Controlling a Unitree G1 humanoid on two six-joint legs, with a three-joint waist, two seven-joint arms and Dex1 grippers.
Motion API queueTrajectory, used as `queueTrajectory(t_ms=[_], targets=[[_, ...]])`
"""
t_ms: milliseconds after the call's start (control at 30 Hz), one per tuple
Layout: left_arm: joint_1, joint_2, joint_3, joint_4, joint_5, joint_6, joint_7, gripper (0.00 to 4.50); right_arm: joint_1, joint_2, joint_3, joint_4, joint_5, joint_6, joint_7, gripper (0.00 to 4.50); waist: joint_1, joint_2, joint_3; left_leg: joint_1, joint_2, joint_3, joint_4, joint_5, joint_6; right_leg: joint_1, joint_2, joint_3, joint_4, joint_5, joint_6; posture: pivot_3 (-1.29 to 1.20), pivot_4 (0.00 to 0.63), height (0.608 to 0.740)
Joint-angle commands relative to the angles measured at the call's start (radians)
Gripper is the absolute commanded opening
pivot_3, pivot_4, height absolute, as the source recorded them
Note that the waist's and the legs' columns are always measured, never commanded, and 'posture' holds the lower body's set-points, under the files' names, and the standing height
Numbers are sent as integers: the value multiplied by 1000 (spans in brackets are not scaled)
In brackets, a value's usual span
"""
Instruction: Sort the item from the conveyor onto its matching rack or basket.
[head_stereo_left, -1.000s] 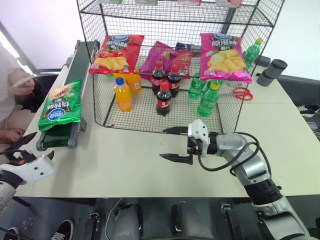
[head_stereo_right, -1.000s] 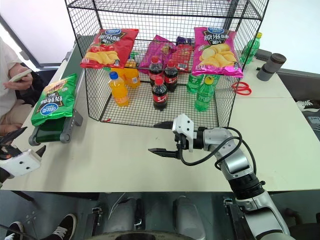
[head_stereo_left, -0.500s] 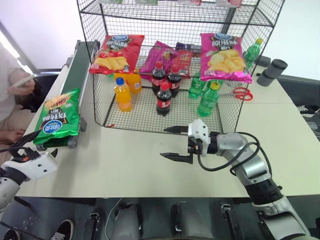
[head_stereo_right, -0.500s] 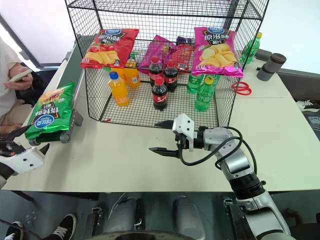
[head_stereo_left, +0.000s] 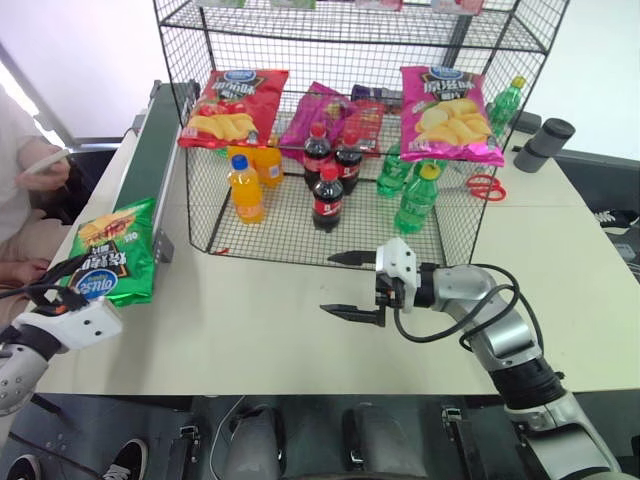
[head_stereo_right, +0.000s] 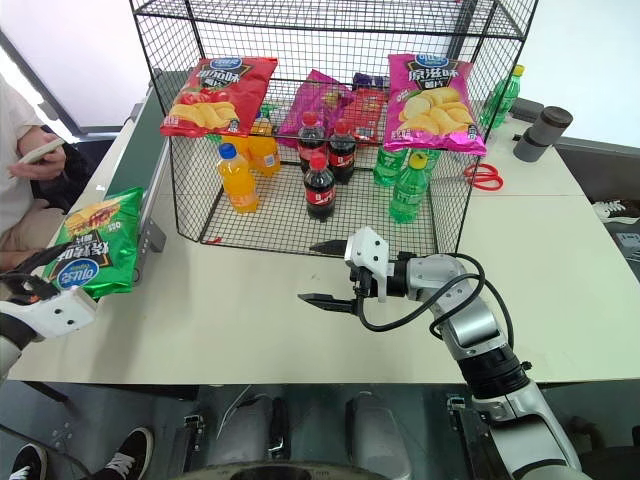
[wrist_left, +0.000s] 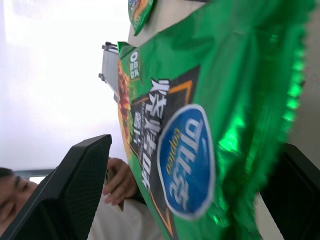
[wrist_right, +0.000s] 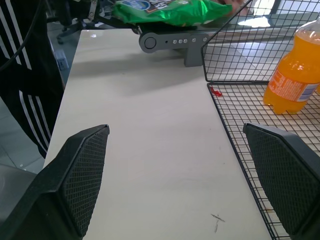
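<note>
the green bag (head_stereo_left: 108, 265) hangs over the near end of the conveyor (head_stereo_left: 150, 140), its logo end tipped past the roller toward the table edge, left of the rack (head_stereo_left: 340, 130). the left gripper (head_stereo_left: 62, 285) sits just under and in front of that overhanging end with its two black fingers spread wide; in the left wrist view the bag (wrist_left: 200, 125) fills the gap between the fingers, but i can't tell whether either one touches it, and they are not clamped on it. the right gripper (head_stereo_left: 347, 285) hovers over the table (head_stereo_left: 250, 330) just in front of the rack, pointing toward the conveyor side, fingers wide apart and holding nothing. on the rack's front hang a red bag (head_stereo_left: 232, 105) and a pink bag (head_stereo_left: 447, 112), with a purple bag (head_stereo_left: 320, 115) between them farther in. on the rack's floor stand an orange bottle (head_stereo_left: 245, 188), cola bottles (head_stereo_left: 328, 195) and green bottles (head_stereo_left: 416, 200). a person (head_stereo_left: 25, 180) sits beyond the conveyor, away from the rack, hand on a phone.
</note>
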Motion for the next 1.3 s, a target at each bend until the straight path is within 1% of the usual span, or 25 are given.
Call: queueTrajectory(t_ms=[33, 67, 133, 167, 267, 300, 333, 533, 600, 667, 700, 733, 767, 800, 833, 867, 933, 967, 1000, 1033, 1067, 1133, 1200, 1267, 1300], targets=[[-11, 14, -7, -6, -71, 13, -49, 4006, -11, 1, -14, -19, 0, -22, -3, 4500, 0, 0, 0, 0, 0, 0, 0, 0, 0, 0, 0, 0, 0, 0, 0, 0, 150, 740], [-11, 16, -8, -11, -75, 15, -55, 3722, -10, 2, -15, -20, 0, -23, -3, 4500, 0, 0, 0, 0, 0, 0, 0, 0, 0, 0, 0, 0, 0, 0, 0, 0, 150, 740], [-9, 17, -6, -16, -71, 18, -54, 2725, -9, 2, -15, -20, -3, -26, -4, 4500, 0, 0, 0, 0, 0, 0, 0, 0, 0, 0, 0, 0, 0, 0, 0, 0, 150, 740], [-9, 16, -5, -17, -70, 20, -52, 2318, -9, 2, -15, -20, -4, -28, -6, 4500, 0, 0, 0, 0, 0, 0, 0, 0, 0, 0, 0, 0, 0, 0, 0, 0, 150, 740], [-4, 11, 5, -29, -69, 21, -43, 876, -13, 3, -16, -12, -7, -34, -6, 4500, 1, 0, 0, 0, 0, 0, 0, 0, 0, 0, 0, 0, 0, 0, 0, 0, 150, 740], [-1, 10, 8, -33, -71, 22, -44, 348, -13, 3, -16, -11, -7, -36, -5, 4500, 1, 0, 0, 0, 0, 0, 0, 0, 0, 0, 0, 0, 0, 0, 0, 0, 150, 740], [-7, 4, 16, -47, -87, 38, -46, 31, -13, 3, -15, -8, -8, -38, -5, 4500, 1, 0, 0, 0, 0, 0, 0, 0, 0, 0, 0, 0, 0, 0, 0, 0, 150, 740], [-64, 0, 33, -167, -219, 105, -120, 31, -13, 3, -13, 4, -14, -57, -3, 4500, 3, 0, 0, 0, 0, 0, 0, 0, 0, 0, 0, 0, 0, 0, 0, 0, 150, 740], [-60, -28, 63, -265, -454, 162, -222, 31, -10, -7, -18, 10, -15, -66, 8, 4500, 1, 0, 0, 0, -1, 0, 0, 0, 0, 0, 0, 0, 0, 0, 0, 0, 150, 740], [-41, -35, 113, -361, -706, 236, -343, 31, -10, -19, -26, 23, -15, -77, 19, 4500, -2, -1, 0, 0, 0, 0, 0, 0, 0, 0, 0, 0, 0, 0, 0, 0, 150, 740], [-27, -32, 137, -399, -806, 269, -399, 31, -11, -23, -29, 29, -13, -80, 22, 4500, -4, -1, 0, 0, 0, 0, 0, 0, 0, 0, 0, 0, 0, 0, 0, 0, 150, 740], [9, -32, 166, -460, -977, 367, -463, 31, -14, -27, -35, 36, -9, -81, 25, 4500, -4, 0, 0, 0, 1, -1, 0, 0, 0, 0, 0, 0, 0, 0, 0, 0, 150, 740], [34, -31, 188, -502, -1093, 438, -506, 31, -17, -29, -38, 41, -5, -82, 28, 4500, -6, 0, 0, 0, 1, -1, 0, 0, 0, 0, 0, 0, 0, 0, 0, 0, 150, 740], [92, -25, 215, -551, -1204, 499, -587, 31, -20, -36, -46, 46, 3, -82, 38, 4500, -7, 0, 0, 0, 2, -2, 0, 0, 0, 0, 0, 1, 0, 0, 0, 0, 150, 740], [137, -23, 244, -585, -1311, 573, -634, 31, -24, -42, -54, 54, 10, -83, 46, 4500, -8, 0, 0, 0, 2, -3, 0, 0, 0, 0, 0, 1, 0, 0, 0, 0, 150, 740], [170, -19, 270, -606, -1411, 647, -655, 31, -27, -48, -66, 63, 19, -80, 54, 4500, -8, 0, 0, 1, 1, -3, 0, 0, 0, 0, 0, 1, 0, 0, 0, 0, 150, 740], [221, 0, 300, -644, -1679, 826, -661, 31, -26, -70, -108, 57, 90, -22, 92, 4500, -5, 0, 0, 1, 1, -4, 0, 0, 0, 1, 1, 1, 0, 0, 0, 0, 150, 740], [226, 9, 294, -656, -1802, 897, -661, 31, -24, -82, -149, 42, 173, 59, 108, 4500, 0, 0, 0, 1, 1, -4, 1, 0, 0, 1, 1, 1, 0, 0, 0, 0, 150, 740], [225, 15, 294, -663, -1881, 948, -661, 31, -23, -89, -177, 30, 231, 119, 118, 4500, 5, 0, 0, 1, 1, -5, 2, 0, -1, 3, 1, 0, 0, 0, 0, 0, 150, 740], [212, 27, 260, -651, -1937, 1008, -675, 31, -15, -121, -216, -1, 353, 254, 140, 4500, 7, 0, 0, 2, 1, -6, 2, 0, -1, 4, 1, -1, 0, 0, 0, 0, 150, 740], [200, 39, 226, -637, -1964, 1059, -696, 31, -9, -147, -247, -22, 445, 361, 156, 4500, 10, 1, 1, 2, 0, -7, 2, 0, -1, 5, 0, -1, 0, 0, 0, 0, 150, 740], [133, 44, 147, -598, -2040, 1150, -720, 31, 9, -210, -300, -44, 593, 542, 182, 4500, 8, 1, 0, 3, -2, -7, 2, 0, 0, 6, -1, 0, 0, -1, -2, 0, 150, 740], [39, 45, 66, -553, -2073, 1229, -755, 31, 34, -262, -329, -62, 671, 646, 199, 4500, 6, 0, 0, 3, -3, -8, 2, 0, 0, 6, -1, 0, 0, -2, -3, 0, 150, 740], [-84, 24, -21, -483, -2102, 1303, -768, 31, 52, -283, -358, -96, 731, 708, 186, 4500, 5, 0, 0, 3, -4, -8, 2, 0, 0, 6, 1, -1, 0, -2, -3, 0, 150, 740], [-151, 3, -70, -443, -2081, 1330, -782, 31, 60, -291, -367, -118, 760, 741, 176, 4500, 1, 0, 0, 3, -3, -8, 2, 0, 0, 6, 2, 0, 0, -2, -3, 0, 150, 740]])
